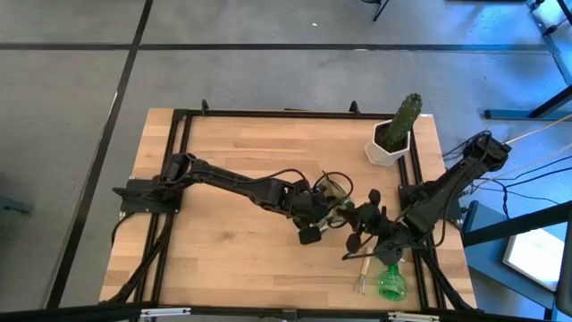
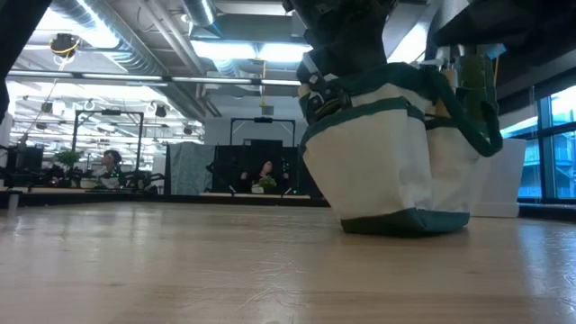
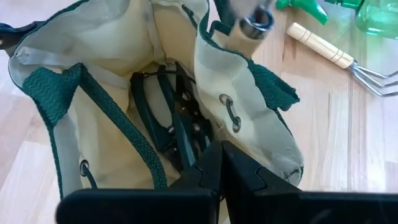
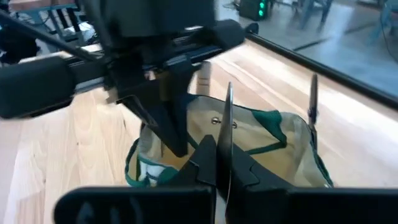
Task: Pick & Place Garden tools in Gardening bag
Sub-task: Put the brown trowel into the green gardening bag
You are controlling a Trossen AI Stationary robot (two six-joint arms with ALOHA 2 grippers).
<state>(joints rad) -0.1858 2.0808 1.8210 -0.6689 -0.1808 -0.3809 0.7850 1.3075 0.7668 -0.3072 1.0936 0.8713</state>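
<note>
The olive and beige gardening bag point(image 1: 335, 192) stands upright on its base point(image 2: 396, 220) at the table's middle. Black pruners point(image 3: 174, 118) lie inside it. A wooden tool handle point(image 3: 249, 31) stands at the bag's outer wall, and I cannot tell what holds it. My left gripper point(image 3: 221, 158) is shut on the bag's rim, fingers pointing down. My right gripper point(image 4: 222, 146) is beside the bag, toward the table's right edge, shut on a thin metal tool part. A wooden-handled hand fork point(image 1: 362, 273) and a green spray bottle point(image 1: 391, 282) lie near the table's near edge. My right gripper pinches a thin metal strip point(image 4: 227, 124), seen edge-on, between its two fingers. The strip runs forward out of the fingers, above the bag's opening and clear of the table. Which tool it belongs to I cannot tell.
A cactus in a white pot point(image 1: 398, 130) stands at the table's far right. The hand fork point(image 3: 336, 53) and spray bottle point(image 3: 367, 15) lie close to the bag on its near-right side. Bare wood stretches over the table's left half point(image 1: 223, 241).
</note>
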